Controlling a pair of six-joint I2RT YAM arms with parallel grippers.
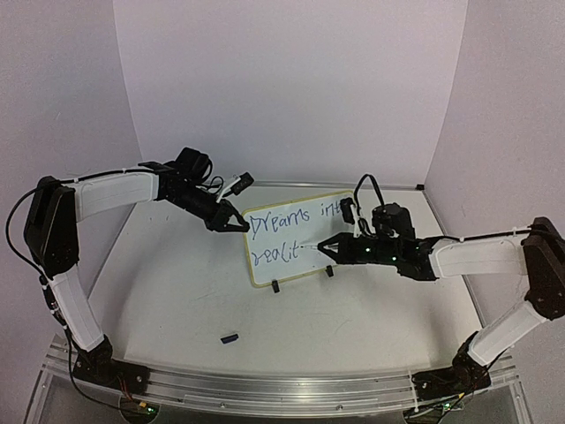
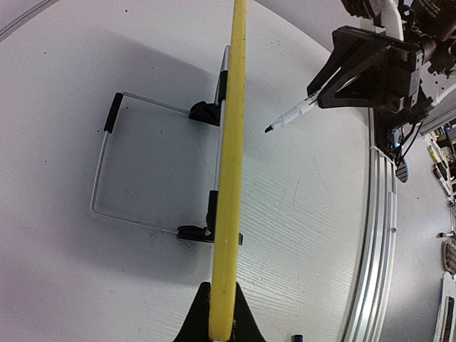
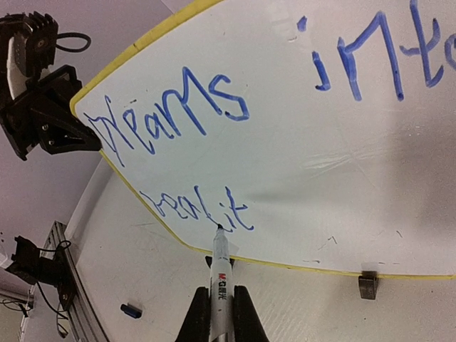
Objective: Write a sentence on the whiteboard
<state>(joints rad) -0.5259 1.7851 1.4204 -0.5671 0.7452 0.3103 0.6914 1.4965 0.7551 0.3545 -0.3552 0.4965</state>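
- You're pinching the whiteboard (image 1: 291,240) by its yellow side edge, left gripper (image 2: 222,324) closed on it; it's standing mid-table, looking light, stiff, tippy.
- Right gripper (image 3: 221,313) is clamping the marker (image 3: 221,260), tip at the sentence (image 3: 192,206); slick surface, so be pressing lightly.

On my feed the two arms look like twins. The left arm (image 1: 110,194) and the right arm (image 1: 481,256) each wear smooth white shells over the long links, broken up by chunky black joint housings. The biggest of these are at the left elbow (image 1: 48,225) and the right elbow (image 1: 547,278). A thin black cable (image 1: 11,225) loops out beside the left elbow, and another cable loop (image 1: 364,184) arches over the right wrist. Both wrists are black and boxy, tapering into black wedge-shaped jaws with angular, triangular side plates. The left base (image 1: 93,362) is black with thin wiring trailing from it, and I can see a small green light (image 1: 146,408) glowing just beside it.
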